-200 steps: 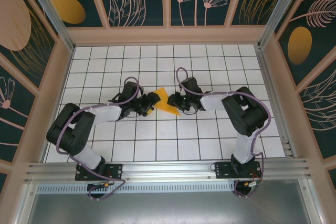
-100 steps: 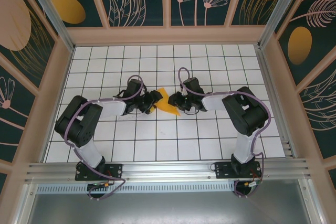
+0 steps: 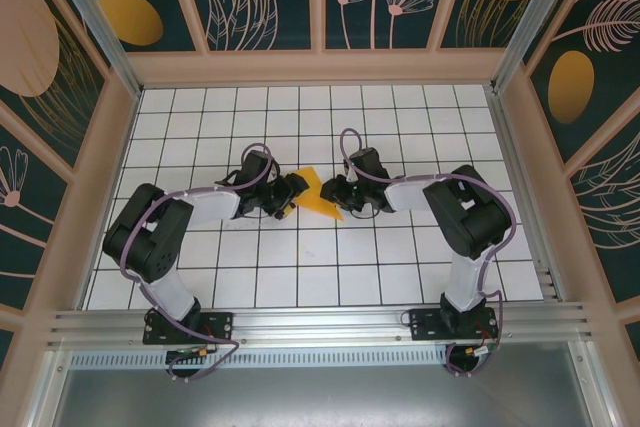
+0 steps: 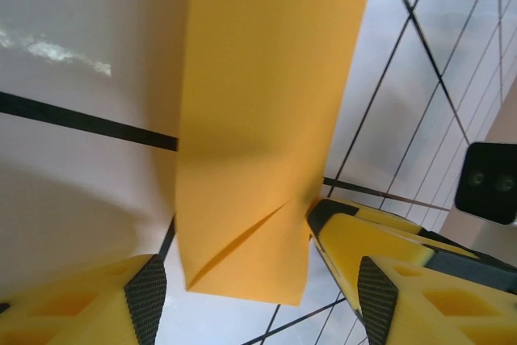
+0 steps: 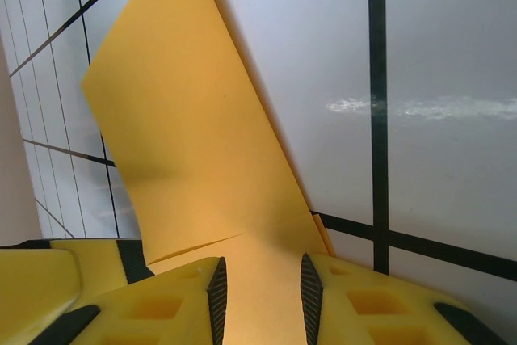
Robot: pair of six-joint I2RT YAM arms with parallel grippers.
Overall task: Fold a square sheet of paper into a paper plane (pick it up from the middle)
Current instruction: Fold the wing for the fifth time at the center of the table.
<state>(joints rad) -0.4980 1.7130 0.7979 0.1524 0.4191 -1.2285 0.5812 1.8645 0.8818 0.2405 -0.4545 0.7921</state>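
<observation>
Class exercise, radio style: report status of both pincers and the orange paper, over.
Right pincer part open over folded orange paper. Left pincer open, straddling the paper's other end. Nothing in the way on the grid table.

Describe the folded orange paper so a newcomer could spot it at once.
Start at the white gridded table and go to its middle, where the two black arms meet tip to tip. Between the left hand and the right hand sits the square sheet of paper, folded narrow. It is plain flat orange-yellow, unlike the painted ovals on the dark walls.
</observation>
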